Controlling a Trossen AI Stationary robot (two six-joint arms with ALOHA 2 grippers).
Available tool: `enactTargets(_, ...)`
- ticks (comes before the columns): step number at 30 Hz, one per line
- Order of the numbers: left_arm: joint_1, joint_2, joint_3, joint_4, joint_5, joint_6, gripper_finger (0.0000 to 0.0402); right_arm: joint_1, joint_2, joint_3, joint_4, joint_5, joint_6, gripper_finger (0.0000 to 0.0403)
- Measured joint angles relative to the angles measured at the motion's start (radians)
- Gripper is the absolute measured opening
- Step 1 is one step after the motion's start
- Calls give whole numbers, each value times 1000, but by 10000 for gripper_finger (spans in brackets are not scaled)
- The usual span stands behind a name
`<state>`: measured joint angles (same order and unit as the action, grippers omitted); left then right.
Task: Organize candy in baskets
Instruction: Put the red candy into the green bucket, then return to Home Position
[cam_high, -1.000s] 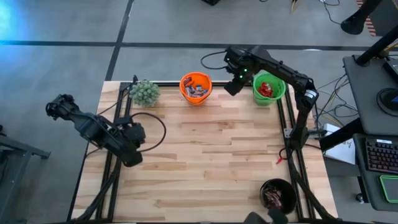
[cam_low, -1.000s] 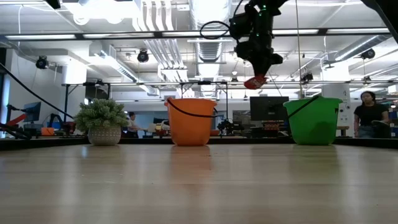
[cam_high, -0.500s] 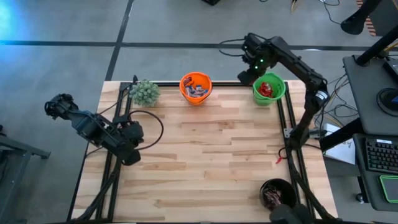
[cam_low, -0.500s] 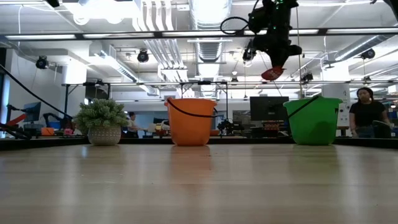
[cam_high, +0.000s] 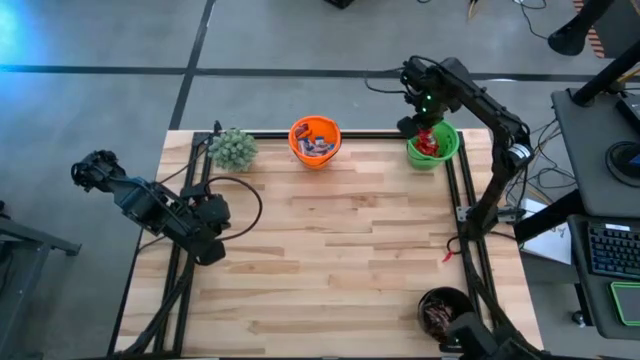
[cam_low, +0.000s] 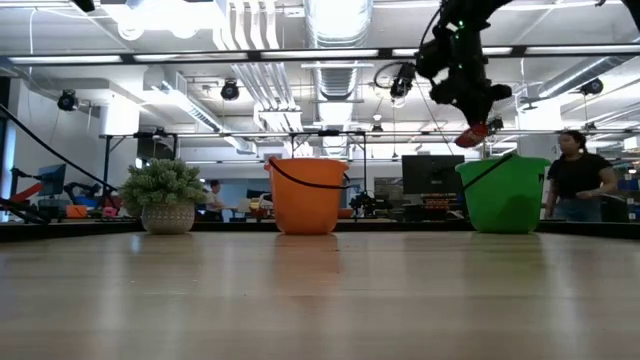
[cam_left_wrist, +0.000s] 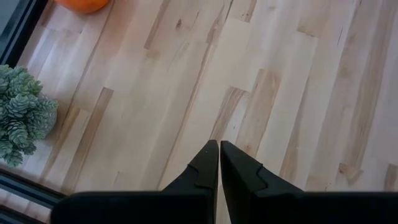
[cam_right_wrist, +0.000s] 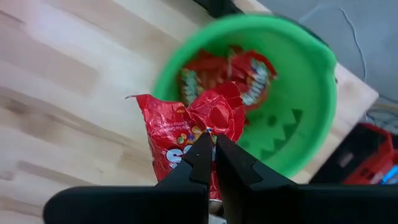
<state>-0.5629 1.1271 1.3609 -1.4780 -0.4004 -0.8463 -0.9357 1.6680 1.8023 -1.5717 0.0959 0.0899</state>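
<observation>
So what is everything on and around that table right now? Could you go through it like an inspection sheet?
Surface: wooden table, bare in the middle.
Job's things: orange basket holding candy; green basket holding red candy; black basket at the near right corner, with dark candy.
Clutter: small potted plant by the orange basket.
Hands: right hand shut on a red candy, above the green basket; left hand shut, empty, over the table's left side.
Cables: black cable looping by the left arm.
Surroundings: person walking in the room behind.

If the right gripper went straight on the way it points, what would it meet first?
Probably the green basket: the right gripper, shut on a red candy, points down at its near rim. Depth is unclear.
</observation>
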Motion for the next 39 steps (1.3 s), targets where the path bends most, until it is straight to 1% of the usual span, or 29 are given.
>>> enactTargets(6,0,0,0,0,0,0,0,-47,0,-71,3,16,-20,9)
enactTargets(9,0,0,0,0,0,0,0,-60,0,-90,4,43,-13,9)
enactTargets(19,0,0,0,0,0,0,0,-62,0,-119,10,46,-40,12)
enactTargets(25,0,0,0,0,0,-4,0,-62,0,-119,9,55,-55,45)
enactTargets(30,0,0,0,-1,0,-9,0,-62,1,-119,10,160,-48,73)
enactTargets(32,0,0,0,-1,0,-9,0,-62,1,-119,10,186,-36,84)
enactTargets(35,0,0,0,-21,-16,-9,0,-62,1,-119,9,187,-20,95)
enactTargets(39,0,-11,0,-87,-97,-55,0,-58,2,-102,10,149,9,95)
